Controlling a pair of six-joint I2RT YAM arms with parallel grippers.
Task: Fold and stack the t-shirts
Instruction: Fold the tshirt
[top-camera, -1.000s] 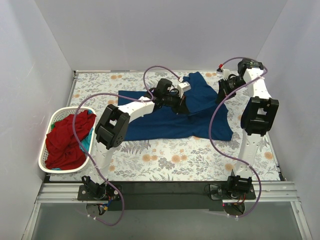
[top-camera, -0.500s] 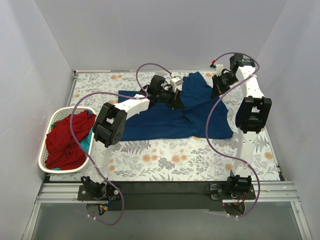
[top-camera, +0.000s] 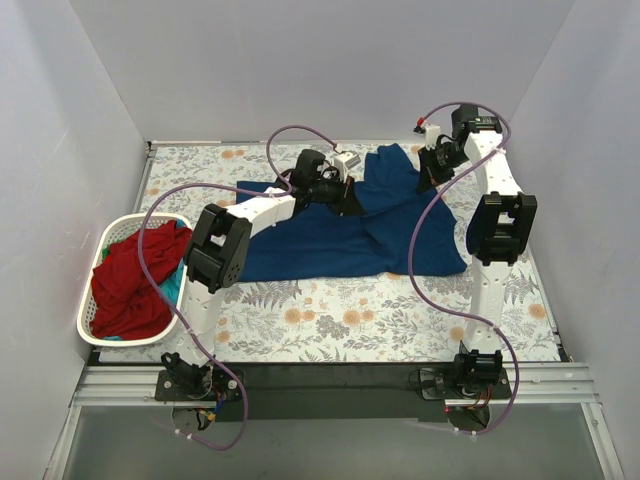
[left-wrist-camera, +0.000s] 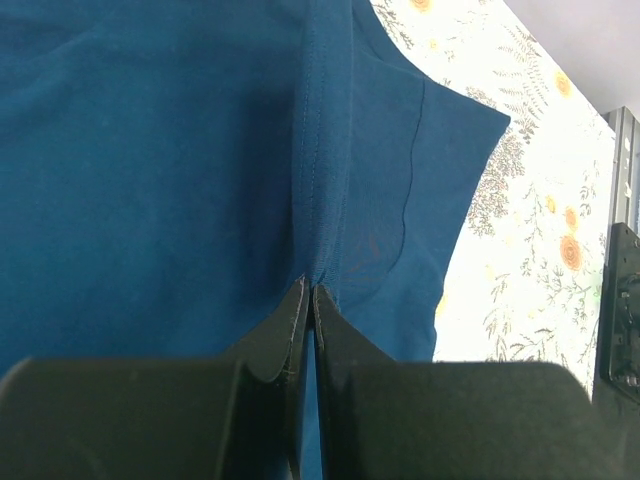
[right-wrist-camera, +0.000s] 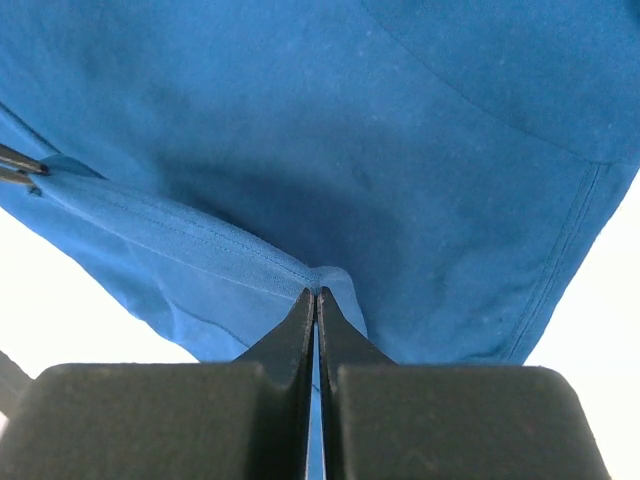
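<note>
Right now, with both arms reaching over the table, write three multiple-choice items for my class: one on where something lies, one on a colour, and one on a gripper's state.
1. Where is the red t-shirt?
A. In the white basket
B. Laid flat mid-table
C. Hanging from a gripper

2. What colour is the spread-out t-shirt?
A. Red
B. Yellow
C. Dark blue

3. What state is the left gripper in?
A. Wide open above the cloth
B. Shut on the spread-out t-shirt
C. Out of every view

Answers:
1 A: the top view shows red cloth heaped inside the basket.
2 C: it reads dark blue in every view.
3 B: the left wrist view shows its fingers closed with a fold of the cloth pinched between them.
</note>
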